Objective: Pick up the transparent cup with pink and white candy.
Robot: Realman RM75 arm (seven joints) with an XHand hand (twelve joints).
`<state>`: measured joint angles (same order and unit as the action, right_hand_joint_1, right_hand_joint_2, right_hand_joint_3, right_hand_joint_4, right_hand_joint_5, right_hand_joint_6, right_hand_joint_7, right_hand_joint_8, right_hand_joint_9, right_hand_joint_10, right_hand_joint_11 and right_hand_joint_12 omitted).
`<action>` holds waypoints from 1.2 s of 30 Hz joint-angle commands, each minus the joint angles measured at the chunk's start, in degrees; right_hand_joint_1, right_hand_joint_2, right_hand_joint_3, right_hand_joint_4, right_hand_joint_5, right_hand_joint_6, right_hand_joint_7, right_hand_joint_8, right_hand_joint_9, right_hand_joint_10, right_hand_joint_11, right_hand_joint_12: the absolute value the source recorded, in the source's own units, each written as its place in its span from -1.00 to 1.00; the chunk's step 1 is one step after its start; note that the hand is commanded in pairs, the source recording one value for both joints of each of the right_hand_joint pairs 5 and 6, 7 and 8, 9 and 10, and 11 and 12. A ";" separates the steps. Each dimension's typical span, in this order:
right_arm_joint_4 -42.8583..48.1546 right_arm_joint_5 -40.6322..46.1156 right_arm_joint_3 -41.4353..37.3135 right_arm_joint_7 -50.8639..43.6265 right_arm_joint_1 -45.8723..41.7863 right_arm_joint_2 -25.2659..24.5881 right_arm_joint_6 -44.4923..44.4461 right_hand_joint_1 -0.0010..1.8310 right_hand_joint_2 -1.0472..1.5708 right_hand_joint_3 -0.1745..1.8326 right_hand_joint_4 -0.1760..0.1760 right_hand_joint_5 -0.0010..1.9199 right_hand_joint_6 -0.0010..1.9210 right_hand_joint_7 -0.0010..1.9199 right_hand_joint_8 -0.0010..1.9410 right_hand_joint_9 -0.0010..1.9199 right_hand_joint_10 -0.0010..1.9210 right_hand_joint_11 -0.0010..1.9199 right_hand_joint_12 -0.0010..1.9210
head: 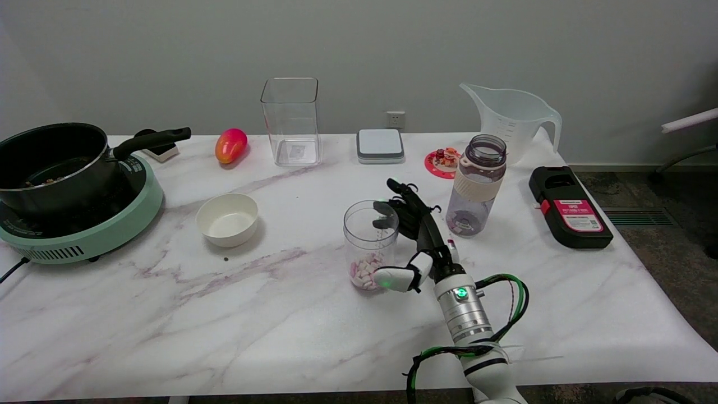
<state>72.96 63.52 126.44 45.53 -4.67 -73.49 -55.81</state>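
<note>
**Q:** How far along is the pick-up at this stage?

**A:** The lift has not begun. The robot hand (412, 235) stands against the right side of the transparent cup (370, 244), which seems to rest with its base on the desk (280, 325). The dark fingers (401, 193) curve around the cup's far side near the rim, and the white thumb (392, 278) lies at the cup's base on the side toward the near edge. The cup therefore sits between thumb and fingers. Whether the grip is already firm cannot be told from this view. Judging by this, finishing the reach and closing the grasp, if either is still needed, and raising the cup are what remain.

**Q:** Where does the cup stand, and how does it look?

**A:** It stands upright near the middle of the desk, somewhat nearer the near edge than the far edge. It is a clear, round, straight-walled cup, open at the top. A shallow layer of pink and white candy (364, 273) covers its bottom; the rest is empty. Just to its right, beyond the robot hand, stands a clear bottle (477, 185), close enough to crowd the fingers on that side. A white bowl (227, 219) lies well apart to the left.
</note>
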 commanded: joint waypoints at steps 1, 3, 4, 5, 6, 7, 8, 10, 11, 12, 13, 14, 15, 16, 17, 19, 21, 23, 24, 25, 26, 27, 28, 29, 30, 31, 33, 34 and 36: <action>-3.64 -3.52 0.39 4.65 2.41 -1.06 2.63 0.25 -0.72 -0.05 0.00 -0.69 -0.69 -0.35 -0.35 -0.46 -0.46 -0.30 -0.30; -4.26 -4.05 0.40 5.65 2.56 -1.44 2.70 0.25 -0.73 -0.06 0.00 -0.70 -0.70 -0.35 -0.36 -0.46 -0.46 -0.30 -0.30; -4.36 -4.05 0.47 5.81 2.56 -1.46 2.71 0.25 -0.73 -0.07 0.00 -0.70 -0.70 -0.35 -0.36 -0.46 -0.46 -0.30 -0.30; -4.60 -4.06 0.48 5.98 2.56 -1.62 2.78 0.25 -0.73 -0.08 0.00 -0.70 -0.70 -0.35 -0.36 -0.46 -0.46 -0.30 -0.30; -4.82 -4.13 0.55 6.19 2.57 -1.76 2.78 0.25 -0.73 -0.08 0.00 -0.70 -0.70 -0.35 -0.36 -0.46 -0.46 -0.30 -0.30; -4.90 -4.13 0.56 6.26 2.64 -1.77 2.78 0.25 -0.73 -0.08 0.00 -0.70 -0.70 -0.35 -0.36 -0.46 -0.46 -0.30 -0.30; -5.06 -4.13 0.65 6.27 2.65 -1.93 2.79 0.25 -0.73 -0.09 0.00 -0.70 -0.70 -0.35 -0.36 -0.46 -0.46 -0.30 -0.30; -5.13 -4.14 0.80 6.27 2.73 -2.00 2.97 0.25 -0.72 -0.10 0.00 -0.70 -0.70 -0.35 -0.36 -0.46 -0.46 -0.30 -0.30; -5.13 -4.21 0.87 6.27 2.80 -2.01 3.20 0.25 -0.72 -0.10 0.00 -0.70 -0.70 -0.35 -0.36 -0.46 -0.47 -0.30 -0.30; -5.13 -4.29 0.87 6.27 2.80 -2.08 3.34 0.24 -0.72 -0.10 0.00 -0.70 -0.70 -0.35 -0.36 -0.47 -0.47 -0.30 -0.30; -5.13 -4.38 0.87 6.27 2.80 -2.09 3.34 0.24 -0.72 -0.10 0.00 -0.70 -0.70 -0.35 -0.36 -0.47 -0.47 -0.30 -0.30; -5.14 -4.53 0.87 6.27 2.80 -2.17 3.34 0.24 -0.72 -0.11 0.00 -0.71 -0.71 -0.35 -0.36 -0.47 -0.47 -0.30 -0.31; -5.21 -4.53 0.87 6.27 2.80 -2.25 3.34 0.24 -0.72 -0.11 0.00 -0.71 -0.71 -0.35 -0.36 -0.47 -0.47 -0.31 -0.31; -5.21 -4.54 0.88 6.27 2.80 -2.33 3.34 0.24 -0.72 -0.11 0.00 -0.71 -0.71 -0.35 -0.36 -0.47 -0.47 -0.31 -0.31; -5.21 -4.61 0.95 6.27 2.80 -2.41 3.34 0.24 -0.72 -0.11 0.00 -0.71 -0.71 -0.35 -0.36 -0.47 -0.47 -0.31 -0.31; -5.29 -4.61 0.95 6.27 2.80 -2.49 3.34 0.24 -0.71 -0.11 0.00 -0.71 -0.71 -0.35 -0.36 -0.47 -0.47 -0.31 -0.31; -5.29 -4.61 0.95 6.27 2.80 -2.64 3.36 0.24 -0.71 -0.12 0.00 -0.71 -0.71 -0.36 -0.36 -0.47 -0.47 -0.31 -0.31; -5.37 -4.61 0.95 6.27 2.80 -2.72 3.67 0.24 -0.70 -0.12 0.00 -0.71 -0.71 -0.36 -0.36 -0.47 -0.47 -0.31 -0.31; -5.37 -4.61 0.95 6.27 2.80 -2.73 3.76 0.24 -0.70 -0.10 0.00 -0.71 -0.71 -0.36 -0.36 -0.47 -0.47 -0.31 -0.31; -5.37 -4.61 0.95 6.27 2.81 -2.80 3.91 0.24 -0.70 -0.10 0.00 -0.71 -0.71 -0.36 -0.36 -0.47 -0.47 -0.31 -0.31; -5.37 -4.61 0.95 6.27 2.88 -2.80 3.98 0.24 -0.70 -0.10 0.00 -0.71 -0.71 -0.36 -0.36 -0.47 -0.47 -0.31 -0.31; -5.37 -4.61 0.95 6.27 2.89 -2.80 3.98 0.24 -0.69 -0.11 0.00 -0.71 -0.71 -0.36 -0.36 -0.47 -0.47 -0.31 -0.31; -5.38 -4.61 0.95 6.27 2.97 -2.80 3.98 0.24 -0.69 -0.11 0.00 -0.71 -0.71 -0.36 -0.36 -0.47 -0.47 -0.31 -0.31; -5.45 -4.59 0.95 6.27 3.05 -2.80 3.98 0.24 -0.69 -0.11 0.00 -0.71 -0.71 -0.36 -0.36 -0.47 -0.47 -0.31 -0.31; -5.45 -4.51 0.95 6.27 3.13 -2.80 3.98 0.24 -0.68 -0.11 0.00 -0.71 -0.71 -0.36 -0.36 -0.47 -0.47 -0.31 -0.31; -5.46 -4.44 0.95 6.27 3.21 -2.80 3.99 0.24 -0.68 -0.11 0.00 -0.71 -0.71 -0.36 -0.36 -0.47 -0.47 -0.31 -0.31; -5.54 -4.36 0.95 6.27 3.37 -2.80 4.16 0.25 -0.66 -0.10 0.00 -0.71 -0.71 -0.35 -0.36 -0.47 -0.47 -0.32 -0.32; -5.61 -4.27 0.95 6.27 3.45 -2.81 4.34 0.25 -0.66 -0.10 0.00 -0.71 -0.71 -0.35 -0.36 -0.47 -0.47 -0.32 -0.32; -5.68 -4.19 0.95 6.27 3.61 -2.89 4.64 0.25 -0.64 -0.07 0.00 -0.70 -0.70 -0.35 -0.36 -0.47 -0.47 -0.32 -0.32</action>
<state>67.96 59.29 127.29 51.41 -1.87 -75.90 -52.34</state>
